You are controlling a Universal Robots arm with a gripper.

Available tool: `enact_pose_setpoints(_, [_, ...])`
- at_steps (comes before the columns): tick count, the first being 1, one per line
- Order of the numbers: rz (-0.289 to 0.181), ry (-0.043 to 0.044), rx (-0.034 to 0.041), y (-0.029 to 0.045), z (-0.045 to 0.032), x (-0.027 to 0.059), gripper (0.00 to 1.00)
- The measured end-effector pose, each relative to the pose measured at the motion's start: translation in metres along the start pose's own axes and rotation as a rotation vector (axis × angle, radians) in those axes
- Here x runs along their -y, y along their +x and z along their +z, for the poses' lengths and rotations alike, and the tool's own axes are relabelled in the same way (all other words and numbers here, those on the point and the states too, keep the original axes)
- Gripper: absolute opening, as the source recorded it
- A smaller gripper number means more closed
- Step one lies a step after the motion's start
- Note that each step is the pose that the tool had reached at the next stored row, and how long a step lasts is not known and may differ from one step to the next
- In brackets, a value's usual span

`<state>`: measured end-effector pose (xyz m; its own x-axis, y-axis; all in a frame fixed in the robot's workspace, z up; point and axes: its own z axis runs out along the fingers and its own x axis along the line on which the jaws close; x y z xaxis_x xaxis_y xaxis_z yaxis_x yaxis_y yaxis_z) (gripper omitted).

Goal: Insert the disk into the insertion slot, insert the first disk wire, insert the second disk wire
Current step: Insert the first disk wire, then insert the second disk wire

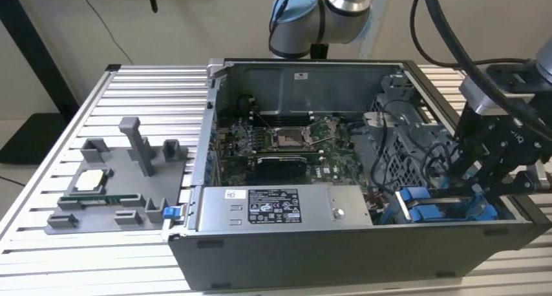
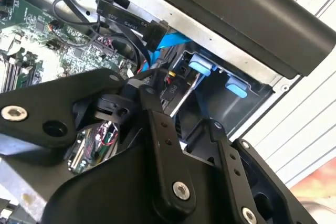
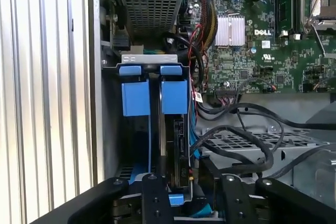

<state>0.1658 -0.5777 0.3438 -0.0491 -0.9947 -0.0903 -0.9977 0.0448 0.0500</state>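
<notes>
Disk (image 3: 176, 150) — upright in insertion slot (image 3: 152, 59) | between spread fingers (image 3: 155, 203)

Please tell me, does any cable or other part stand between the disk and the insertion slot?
Nothing visible does. The disk stands on edge, already inside the insertion slot, next to its blue tabs. The black cables seem to lie beside the slot, not across it.
</notes>
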Motion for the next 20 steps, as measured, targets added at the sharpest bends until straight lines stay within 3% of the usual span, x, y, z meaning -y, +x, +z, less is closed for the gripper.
enact_pose_setpoints(12, [0.000,-0.0021,-0.0001,-0.0022,-0.0247,-0.0013,1.00])
enact_pose_setpoints(20, [0.000,-0.0024,0.0000,-0.0024,-0.0259,-0.0013,1.00])
